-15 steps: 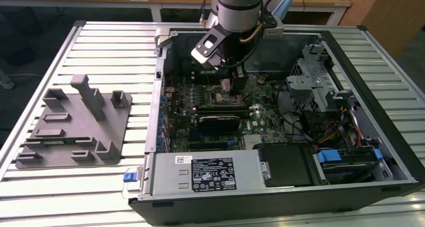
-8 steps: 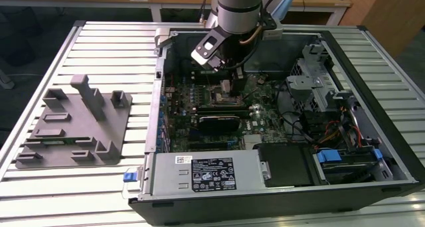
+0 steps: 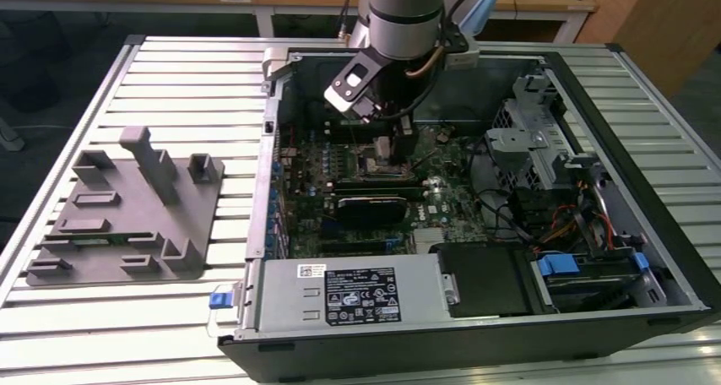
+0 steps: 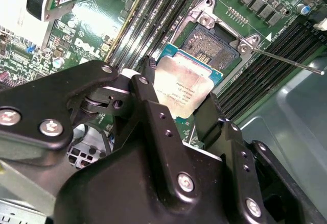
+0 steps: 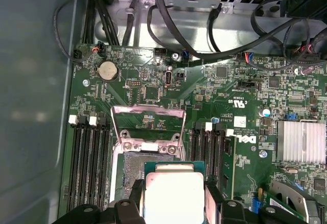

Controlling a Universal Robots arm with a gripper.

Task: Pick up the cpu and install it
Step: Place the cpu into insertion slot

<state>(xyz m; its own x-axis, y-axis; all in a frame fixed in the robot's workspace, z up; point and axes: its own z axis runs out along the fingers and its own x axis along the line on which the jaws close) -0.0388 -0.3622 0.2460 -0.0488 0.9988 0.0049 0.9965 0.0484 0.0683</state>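
Observation:
My gripper (image 4: 179, 89) is shut on the cpu (image 4: 186, 89), a flat square chip with a shiny silver top and a thin blue-green rim. Black fingers (image 4: 148, 76) press its two opposite edges. It hangs just above the motherboard socket (image 4: 209, 45), partly overlapping it. In the first wrist view the cpu (image 5: 173, 196) sits between the fingers of the gripper (image 5: 174, 199), close over the socket (image 5: 130, 165), whose metal load plate (image 5: 148, 117) stands flipped open. The exterior view has the gripper (image 3: 383, 147) low inside the open computer case (image 3: 676, 267).
Memory slots (image 5: 89, 168) flank the socket on both sides. The thin socket lever (image 4: 286, 63) sticks out sideways. A silver finned block (image 3: 366, 206) lies near the gripper, cables (image 5: 168, 25) run along the case wall, and a grey fixture tray (image 3: 124, 216) sits on the exterior view's left.

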